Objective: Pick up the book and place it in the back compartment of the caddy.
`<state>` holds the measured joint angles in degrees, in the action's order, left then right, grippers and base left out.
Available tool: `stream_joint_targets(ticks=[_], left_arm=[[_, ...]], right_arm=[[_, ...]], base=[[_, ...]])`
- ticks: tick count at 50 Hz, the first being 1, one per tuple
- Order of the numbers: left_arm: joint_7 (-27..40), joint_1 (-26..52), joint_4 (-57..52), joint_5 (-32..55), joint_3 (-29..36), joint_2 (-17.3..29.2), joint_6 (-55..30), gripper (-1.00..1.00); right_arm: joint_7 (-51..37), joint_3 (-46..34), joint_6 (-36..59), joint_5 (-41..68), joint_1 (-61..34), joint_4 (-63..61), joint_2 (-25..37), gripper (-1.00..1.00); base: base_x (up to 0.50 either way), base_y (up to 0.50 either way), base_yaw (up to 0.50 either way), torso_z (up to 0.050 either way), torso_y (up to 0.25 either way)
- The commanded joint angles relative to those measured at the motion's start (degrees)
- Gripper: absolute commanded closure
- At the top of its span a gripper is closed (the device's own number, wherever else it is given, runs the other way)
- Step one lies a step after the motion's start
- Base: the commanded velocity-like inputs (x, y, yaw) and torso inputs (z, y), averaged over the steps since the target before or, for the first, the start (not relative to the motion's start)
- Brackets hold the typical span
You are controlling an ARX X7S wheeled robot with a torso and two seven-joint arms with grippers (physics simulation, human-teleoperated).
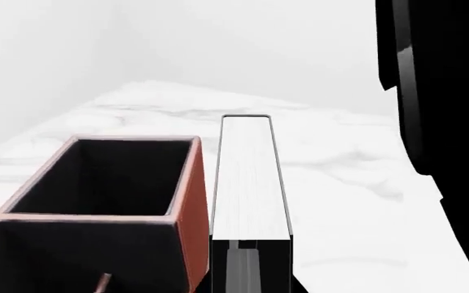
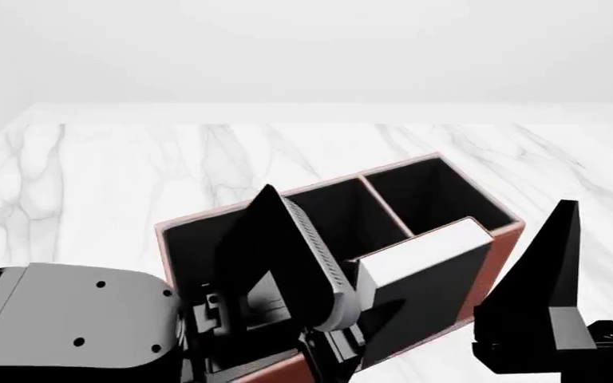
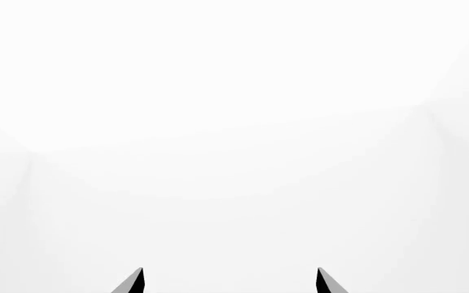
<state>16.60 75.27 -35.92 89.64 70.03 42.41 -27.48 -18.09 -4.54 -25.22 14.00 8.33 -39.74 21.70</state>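
Note:
My left gripper (image 1: 251, 274) is shut on the book (image 1: 251, 177). The book is black-covered, and its white page edges face the wrist camera. It hangs upright right beside the caddy's (image 1: 192, 207) reddish-brown outer wall, outside the black-lined cells. In the head view the book (image 2: 429, 251) is at the caddy's (image 2: 507, 231) near right side, under my left gripper (image 2: 354, 303). Two open cells (image 2: 434, 191) show behind it. My left arm covers the other cells, so I cannot tell which is the back compartment. My right gripper (image 3: 230, 282) is open and empty, facing a white wall.
The caddy stands on a white marble tabletop (image 2: 125, 167) that stretches to a white wall behind. My right gripper's black finger (image 2: 554, 271) points upward just right of the caddy's end wall. A thin bar (image 1: 104, 284) shows low in the nearest cell.

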Motion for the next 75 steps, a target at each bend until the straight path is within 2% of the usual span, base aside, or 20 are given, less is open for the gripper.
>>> stream_joint_targets(ticks=[1,15,40,57,75], left_arm=[[-0.3,4.0,0.6,3.1,-4.9,-0.5,-0.5,1.0],[-4.5,9.5,3.3,4.8,-5.8,-0.7,-3.9,1.0],[-7.1,13.0,8.8,3.3,-7.1,0.7,-5.4,1.0],[-7.8,13.0,11.5,1.7,-7.8,0.6,-4.3,1.0],[-9.8,7.7,14.7,-1.1,-6.2,-0.2,-2.0,1.0]], right_arm=[[1.0,0.9,0.1,-1.1,0.0,0.1,-0.8,-1.0],[0.9,0.5,-0.3,-1.3,0.1,0.5,-0.8,-1.0],[0.6,-0.1,0.0,-1.4,-0.1,0.6,-0.4,-1.0],[0.4,-0.3,-0.2,-1.5,0.0,0.6,-0.3,-1.0],[0.1,-0.4,-0.3,-1.8,-0.1,1.0,-0.1,-1.0]], base=[[0.0,0.0,0.0,0.0,0.0],[0.0,0.0,0.0,0.0,0.001],[0.0,0.0,0.0,0.0,0.001],[0.0,0.0,0.0,0.0,0.001],[0.0,0.0,0.0,0.001,0.001]])
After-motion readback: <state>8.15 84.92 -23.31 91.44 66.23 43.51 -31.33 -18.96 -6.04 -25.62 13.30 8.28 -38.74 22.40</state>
